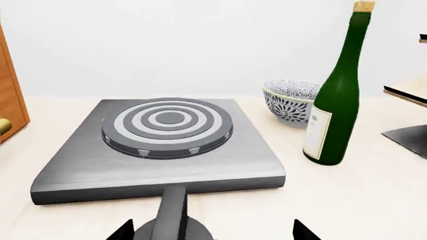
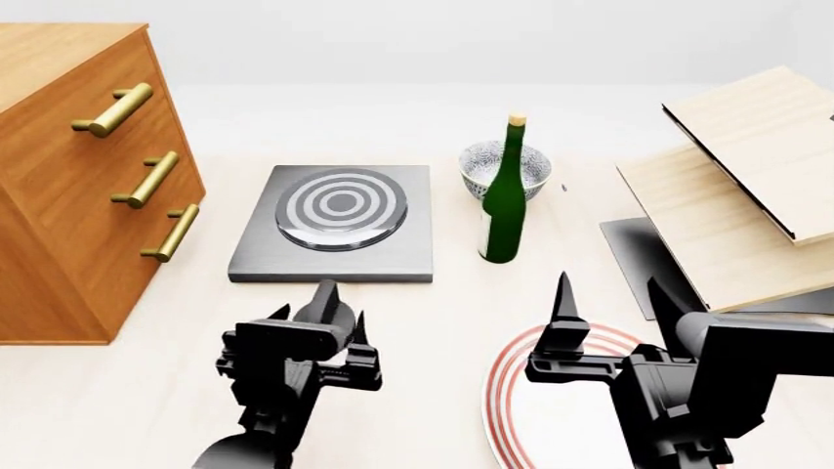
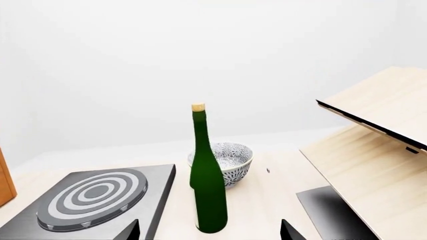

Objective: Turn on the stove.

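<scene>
Sitting on the table are one stove (image 2: 332,224), one green bottle (image 2: 502,200) and one bowl (image 2: 487,162), maybe empty. Left gripper (image 2: 322,311) nears the stove's front, spread; right gripper (image 2: 612,296) spread too.

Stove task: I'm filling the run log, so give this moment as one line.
phase: approach | left end effector: open, at stove front edge | right end effector: open, above plate | burner: unlit

Bottle (image 2: 502,200), bowl (image 2: 483,163), drawers (image 2: 65,176), plate (image 2: 502,391)
</scene>
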Motion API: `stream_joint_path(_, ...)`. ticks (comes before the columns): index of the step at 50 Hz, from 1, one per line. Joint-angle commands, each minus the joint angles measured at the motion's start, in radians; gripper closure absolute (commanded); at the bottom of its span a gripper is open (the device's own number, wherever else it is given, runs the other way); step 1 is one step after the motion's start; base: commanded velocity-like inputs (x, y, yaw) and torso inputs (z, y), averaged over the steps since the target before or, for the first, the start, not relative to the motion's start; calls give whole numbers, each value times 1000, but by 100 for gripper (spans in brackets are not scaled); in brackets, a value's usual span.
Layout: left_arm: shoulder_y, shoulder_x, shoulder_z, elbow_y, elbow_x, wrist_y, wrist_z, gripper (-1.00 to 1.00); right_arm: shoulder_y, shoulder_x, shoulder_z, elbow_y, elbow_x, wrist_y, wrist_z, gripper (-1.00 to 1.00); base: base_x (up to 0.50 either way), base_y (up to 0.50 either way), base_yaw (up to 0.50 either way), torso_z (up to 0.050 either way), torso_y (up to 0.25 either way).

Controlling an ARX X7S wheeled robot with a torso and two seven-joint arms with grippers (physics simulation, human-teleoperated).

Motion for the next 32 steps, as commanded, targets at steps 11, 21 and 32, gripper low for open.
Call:
stream_joint_path(11, 69, -46, -191, 657, -307, -488, -92, -100, -6, 13, -18, -3, 8, -8, 19, -100, 0, 0, 0, 0, 0)
stream_joint_path(21, 67, -48, -204, 659, -331, -502, -107, -100, -4, 22, -22, -7, 15, -4, 28, -100, 0, 0, 0, 0, 0)
stream_joint_path(32, 66, -51, -198, 632, -328, -486, -116, -100, -8, 26, -26, 3, 19, -18, 33, -100, 0, 0, 0, 0, 0)
